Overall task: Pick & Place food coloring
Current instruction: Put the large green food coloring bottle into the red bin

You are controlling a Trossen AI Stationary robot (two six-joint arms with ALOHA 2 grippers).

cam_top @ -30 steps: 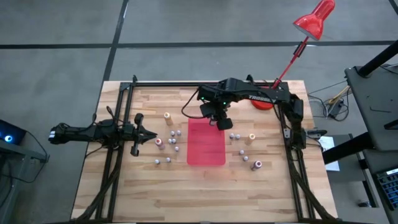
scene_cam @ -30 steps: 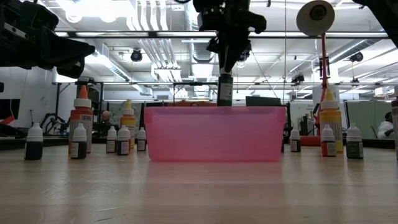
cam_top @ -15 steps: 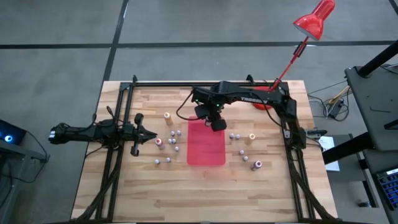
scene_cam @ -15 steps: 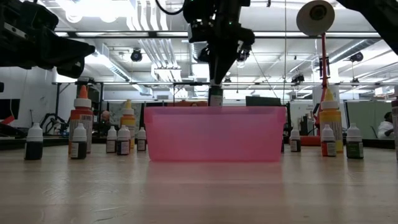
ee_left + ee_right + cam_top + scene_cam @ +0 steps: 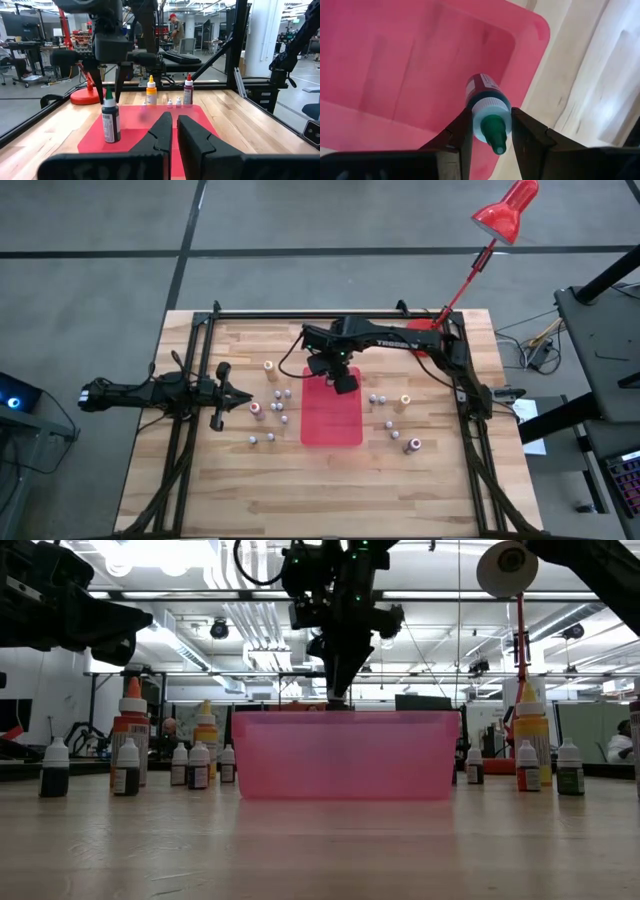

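My right gripper (image 5: 338, 375) hangs over the far end of the flat red tray (image 5: 331, 430) and is shut on a small dark food coloring bottle (image 5: 110, 122) with a green tip. In the low view the tray wall (image 5: 345, 755) hides this bottle. Other tiny bottles stand upright on the wood left of the tray (image 5: 280, 405) and right of it (image 5: 392, 425); these include an orange one (image 5: 269, 366) and a red one (image 5: 413, 445). My left gripper (image 5: 240, 394) waits shut at the table's left side and points at the tray. My right gripper (image 5: 490, 115) pinches the bottle between its two fingers at the whitish collar (image 5: 481, 111) just under the green tip (image 5: 495, 131). The fingers come from above and point down. The bottle stays upright inside the tray's far end. I cannot tell whether its base (image 5: 111, 140) rests on the tray floor.
The red desk lamp has its round base (image 5: 420, 345) at the far right corner and its head (image 5: 505, 210) beyond the table. Black frame rails run along the left (image 5: 180, 440), right (image 5: 475, 440) and far edges. Bare wood lies near the tray's near end.
My right gripper has moved toward the table's left edge and down, carrying the bottle over the far rim of the tray. The bottle showed above the tray wall in the low view and has now sunk behind it. The gripper stays shut on it.
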